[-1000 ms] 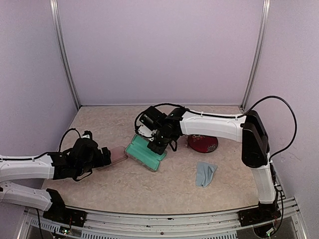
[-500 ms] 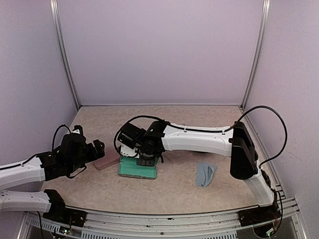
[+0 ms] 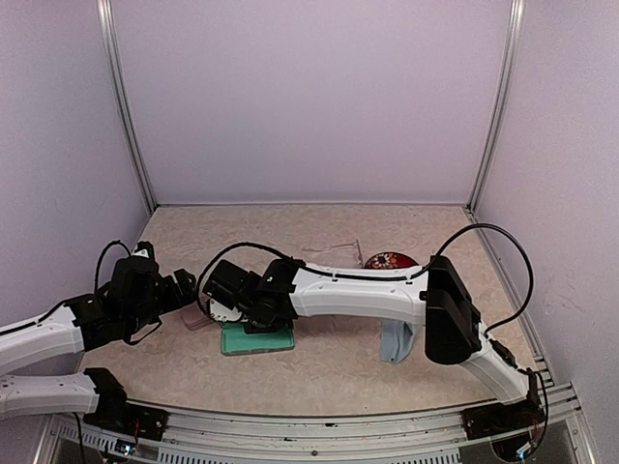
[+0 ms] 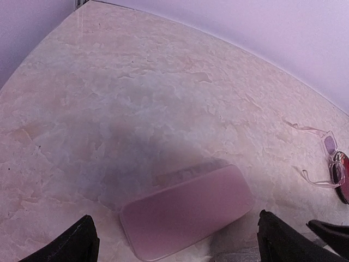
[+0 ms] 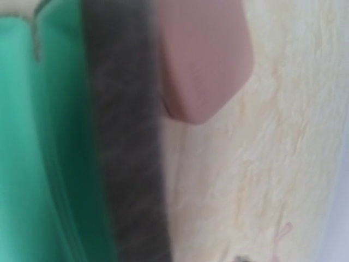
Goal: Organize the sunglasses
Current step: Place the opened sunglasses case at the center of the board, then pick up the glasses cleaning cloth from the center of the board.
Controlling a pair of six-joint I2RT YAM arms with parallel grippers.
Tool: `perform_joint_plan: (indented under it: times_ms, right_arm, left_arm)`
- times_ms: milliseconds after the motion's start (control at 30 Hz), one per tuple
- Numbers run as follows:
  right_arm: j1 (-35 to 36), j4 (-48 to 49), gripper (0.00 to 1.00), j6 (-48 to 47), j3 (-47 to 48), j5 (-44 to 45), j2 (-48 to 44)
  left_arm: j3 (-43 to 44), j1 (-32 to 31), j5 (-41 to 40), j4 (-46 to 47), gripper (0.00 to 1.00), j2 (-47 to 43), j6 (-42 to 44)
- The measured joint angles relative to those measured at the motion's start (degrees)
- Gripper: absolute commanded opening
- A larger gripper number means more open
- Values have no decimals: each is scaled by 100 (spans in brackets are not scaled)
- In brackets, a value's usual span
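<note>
Meanwhile, left end effector (image 4: 177, 238) released near pink case (image 4: 188, 210); right end effector (image 3: 235, 311), state indiscernible.

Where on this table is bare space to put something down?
The back left corner of the table, behind the pink case, is bare. So is the front strip between the green case and the blue cloth. It is crowded around both cases and by the clear glasses at the back.
</note>
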Motion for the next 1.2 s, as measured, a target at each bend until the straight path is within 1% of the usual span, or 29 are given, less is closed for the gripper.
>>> perform_joint_plan:
  times_ms: [33,100,200,367,500,600,700,833,933,1033,1200]
  right_arm:
    - [0,127,69,13,-81,-26,-35]
    - [-2,365,73,76,-409,-118,-195]
    - [-2,732,74,273,-1150,-354,-651]
    - [-107,1624,74,898,-3018,-938,-2221]
    - [-479,2166,73,1827,-4236,-1191,-3486]
    - [-1010,2264,70,2839,-5257,-1303,-4291]
    - [-1460,2208,67,3694,-6102,-1453,-4743]
    - [-1875,2081,62,4572,-7095,-1884,-5211]
    - [-2216,2087,62,4872,-7514,-2251,-5396]
    - [-2599,2129,62,4953,-7715,-2533,-5418]
    - [-3064,2334,60,4863,-7737,-2935,-5224]
  left_arm:
    - [0,2,7,2,99,11,7]
    - [0,2,33,4,99,39,31]
    - [0,2,76,13,99,61,66]
    - [0,4,177,79,99,111,142]
    - [0,4,350,221,99,109,214]
    - [0,4,492,367,99,109,291]
    - [0,2,595,494,99,111,352]
    - [9,-70,675,605,99,184,452]
    - [48,-273,634,616,99,238,503]
    - [120,-603,483,610,99,238,562]
    - [271,-1121,140,614,99,238,599]
